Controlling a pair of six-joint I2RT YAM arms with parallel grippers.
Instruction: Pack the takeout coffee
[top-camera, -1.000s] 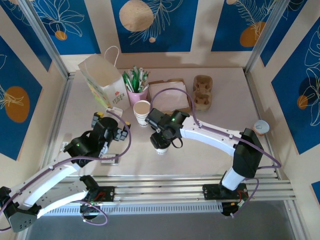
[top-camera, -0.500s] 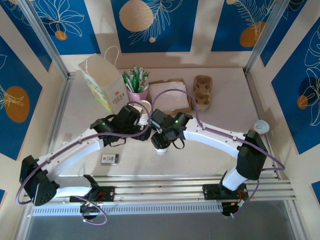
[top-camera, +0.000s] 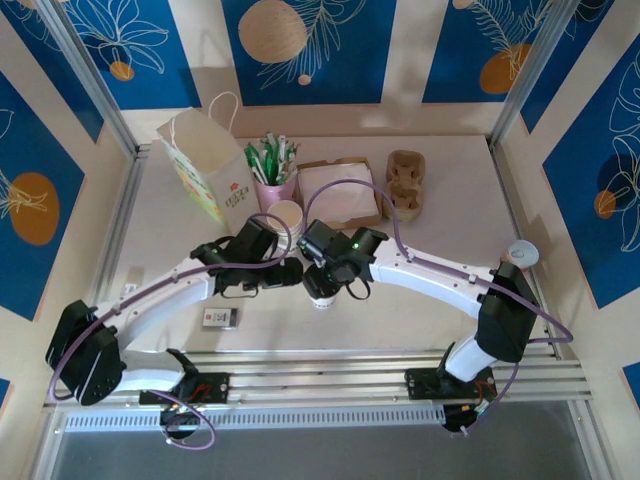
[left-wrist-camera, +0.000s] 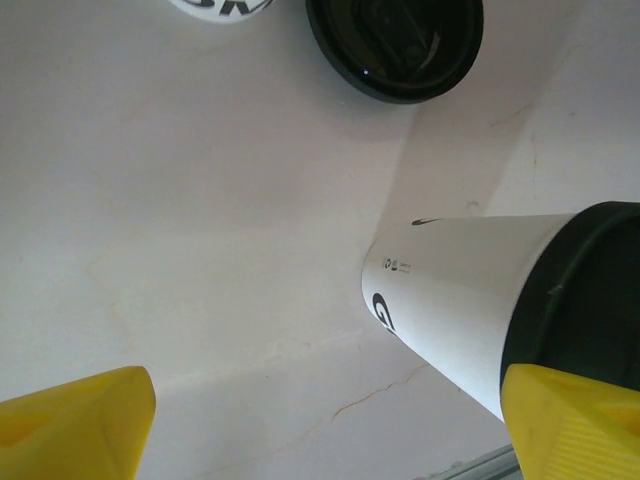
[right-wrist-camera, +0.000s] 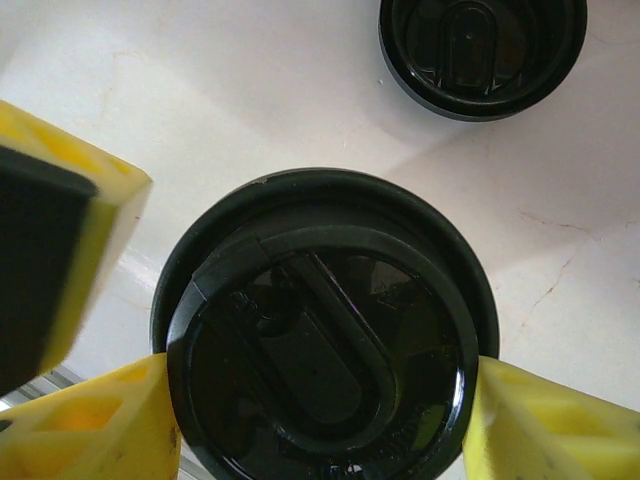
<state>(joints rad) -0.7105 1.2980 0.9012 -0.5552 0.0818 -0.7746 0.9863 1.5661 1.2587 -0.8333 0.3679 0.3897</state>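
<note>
Left gripper: fingers wide apart, cup wall just beside one.
Right gripper: clamped on the black lid, both sides.
Takeout coffee: upright mid-table, under right gripper.
Spare lid: on table just beyond.
Paper bag: standing, far left.

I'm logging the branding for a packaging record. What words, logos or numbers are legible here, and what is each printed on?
"G": a large black letter, partly cut off, on the wall of the takeout coffee; the tiny print above it is too small to read.
Cut-off black letters on a white object: unreadable.
Paper bag: coloured lettering, too small to read.
Small card: too small to read.
</note>
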